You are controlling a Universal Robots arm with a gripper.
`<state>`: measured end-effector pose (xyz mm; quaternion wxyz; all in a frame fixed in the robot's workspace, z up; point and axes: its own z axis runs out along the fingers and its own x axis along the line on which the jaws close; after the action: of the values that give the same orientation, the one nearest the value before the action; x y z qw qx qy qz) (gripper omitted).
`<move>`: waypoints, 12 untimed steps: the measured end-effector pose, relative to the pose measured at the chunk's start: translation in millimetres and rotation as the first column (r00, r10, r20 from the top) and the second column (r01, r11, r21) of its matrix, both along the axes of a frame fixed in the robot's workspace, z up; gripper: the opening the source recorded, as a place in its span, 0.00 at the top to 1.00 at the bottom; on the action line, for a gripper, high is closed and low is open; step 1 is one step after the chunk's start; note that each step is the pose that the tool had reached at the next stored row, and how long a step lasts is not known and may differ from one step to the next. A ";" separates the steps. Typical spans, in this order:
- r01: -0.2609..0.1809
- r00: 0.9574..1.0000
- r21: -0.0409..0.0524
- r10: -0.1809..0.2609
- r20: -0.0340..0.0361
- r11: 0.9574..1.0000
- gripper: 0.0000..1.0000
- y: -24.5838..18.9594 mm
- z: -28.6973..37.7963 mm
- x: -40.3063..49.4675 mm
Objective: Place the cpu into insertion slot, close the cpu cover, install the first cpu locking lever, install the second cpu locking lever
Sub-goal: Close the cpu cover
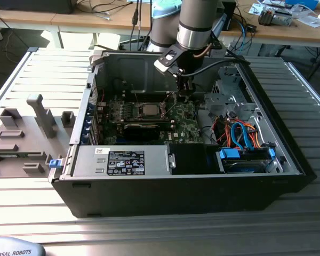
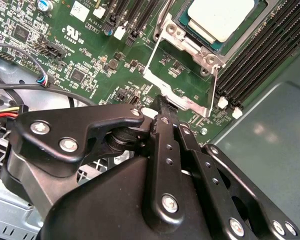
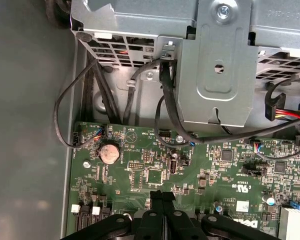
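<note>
Arm (image 1: pixel 194 24) hangs near-vertical; hand (image 1: pixel 185 96) points down, fingers (image 3: pixel 157 201) pressed together (tips touching in both wrist views).

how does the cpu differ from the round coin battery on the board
The cpu is square; the coin battery is round. The cpu is pale silver-grey, the battery darker and brownish. The cpu sits in a metal-framed socket; the battery sits near the board's edge. Both lie flat on the green motherboard.
</note>
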<state>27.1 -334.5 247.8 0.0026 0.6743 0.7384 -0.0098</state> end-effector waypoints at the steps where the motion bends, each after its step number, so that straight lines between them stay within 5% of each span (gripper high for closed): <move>1: 0.000 1.000 0.000 0.000 0.000 1.000 0.89 0.0 0.0 -0.1; 12: 0.000 1.000 0.000 0.000 0.000 1.000 0.89 0.0 0.0 -2.5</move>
<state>24.6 -334.5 247.8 0.0026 0.6743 0.7384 -0.0098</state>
